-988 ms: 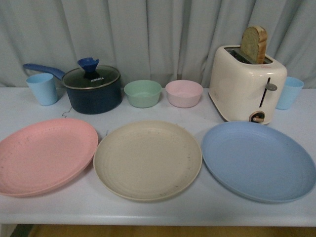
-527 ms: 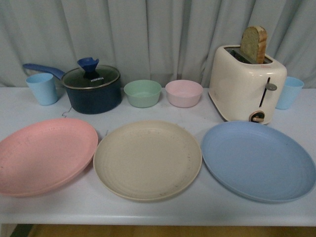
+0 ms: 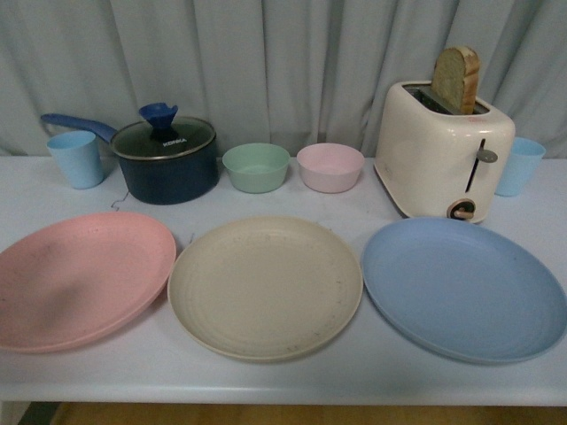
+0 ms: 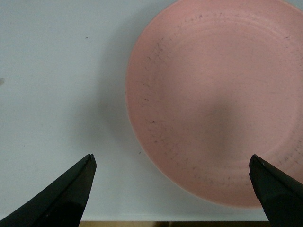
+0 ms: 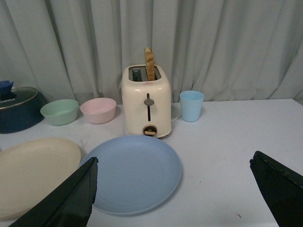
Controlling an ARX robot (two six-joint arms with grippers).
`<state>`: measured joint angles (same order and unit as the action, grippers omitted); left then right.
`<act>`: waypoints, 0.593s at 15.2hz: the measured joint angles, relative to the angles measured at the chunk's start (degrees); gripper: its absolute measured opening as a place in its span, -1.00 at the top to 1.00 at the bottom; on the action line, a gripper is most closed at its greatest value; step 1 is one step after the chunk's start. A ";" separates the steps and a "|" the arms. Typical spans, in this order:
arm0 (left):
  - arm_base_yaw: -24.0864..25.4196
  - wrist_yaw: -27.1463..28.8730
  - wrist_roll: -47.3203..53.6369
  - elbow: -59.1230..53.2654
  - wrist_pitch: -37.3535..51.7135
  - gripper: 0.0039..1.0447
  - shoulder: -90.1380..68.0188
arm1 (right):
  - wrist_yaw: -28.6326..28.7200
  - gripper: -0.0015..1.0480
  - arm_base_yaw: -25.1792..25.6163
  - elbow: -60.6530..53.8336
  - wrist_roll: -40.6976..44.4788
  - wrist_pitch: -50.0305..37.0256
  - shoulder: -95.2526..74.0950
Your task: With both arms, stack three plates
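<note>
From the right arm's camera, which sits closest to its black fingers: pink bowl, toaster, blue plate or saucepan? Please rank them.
1. Blue plate, directly before the right fingers, at the front.
2. Toaster, just behind that plate.
3. Pink bowl, back row, near the middle.
4. Saucepan, back row, far left.

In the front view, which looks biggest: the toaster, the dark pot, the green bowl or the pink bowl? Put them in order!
1. toaster
2. dark pot
3. green bowl and pink bowl: they look about the same size, so they tie.
</note>
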<state>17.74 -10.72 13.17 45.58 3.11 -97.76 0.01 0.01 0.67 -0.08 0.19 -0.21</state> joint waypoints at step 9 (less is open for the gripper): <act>1.11 -2.86 3.82 13.53 -1.95 -0.88 -17.09 | 0.02 -0.87 0.00 0.00 0.00 0.00 0.00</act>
<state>18.85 -13.58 16.99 59.11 1.17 -114.85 0.03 0.01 0.67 -0.08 0.19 -0.21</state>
